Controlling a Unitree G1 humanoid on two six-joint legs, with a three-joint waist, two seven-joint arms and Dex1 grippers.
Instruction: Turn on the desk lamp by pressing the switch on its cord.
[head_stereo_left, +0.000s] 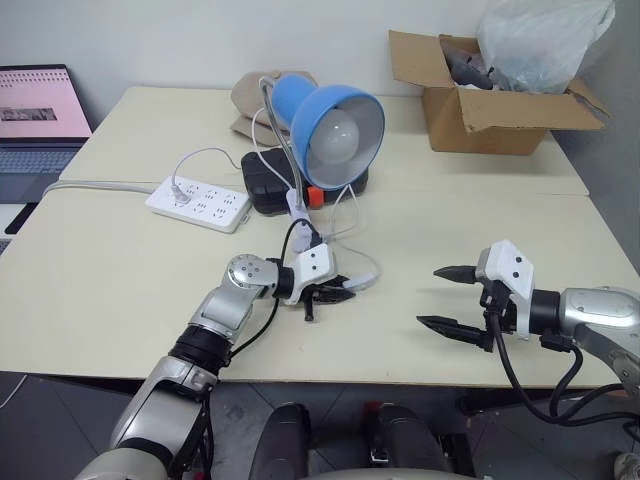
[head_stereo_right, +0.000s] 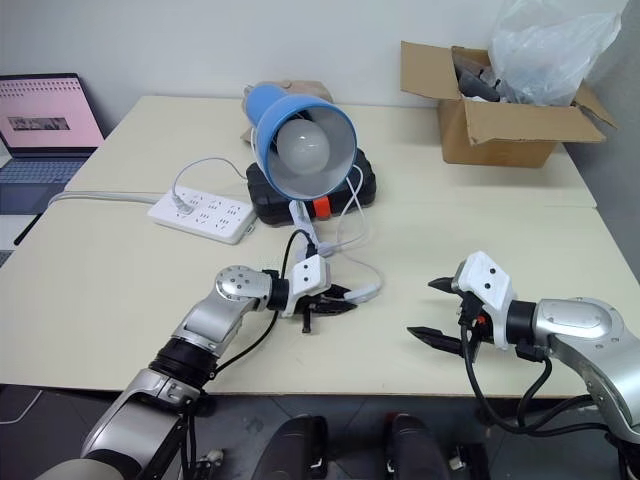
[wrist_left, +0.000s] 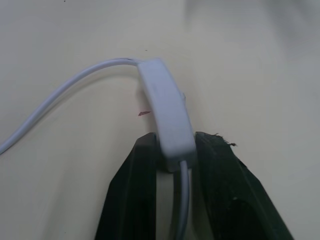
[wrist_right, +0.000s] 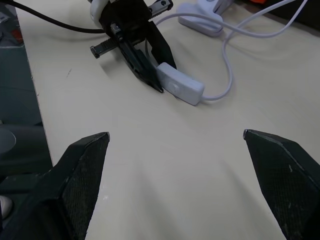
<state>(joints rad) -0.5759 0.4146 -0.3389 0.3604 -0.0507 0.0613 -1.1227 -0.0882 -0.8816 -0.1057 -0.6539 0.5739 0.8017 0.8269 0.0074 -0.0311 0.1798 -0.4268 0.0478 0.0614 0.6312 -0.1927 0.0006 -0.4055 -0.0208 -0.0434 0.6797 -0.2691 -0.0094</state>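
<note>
Bulb of blue dome-shaded desk lamp (head_stereo_left: 335, 135) w/ thin white cord (wrist_left: 60, 97) looks unlit, upper centre; press not done. Left gripper (head_stereo_left: 330, 294) pinches white inline switch (wrist_left: 167, 120), frame centre; right gripper (head_stereo_left: 446, 297) spread, idle, lower right.

Beige table (head_stereo_left: 120, 290) (power strip (head_stereo_left: 198, 203), box (head_stereo_left: 490, 105))

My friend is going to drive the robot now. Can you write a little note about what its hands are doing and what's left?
Left gripper: shut on the small white inline switch of the thin white cord, on the beige table.
Right gripper: open, empty, hovering over the table to the right.
Blue dome-shaded desk lamp: standing behind the switch, its white bulb unlit.
Done: switch is gripped.
Left: press the switch until the bulb lights, then let go.
</note>
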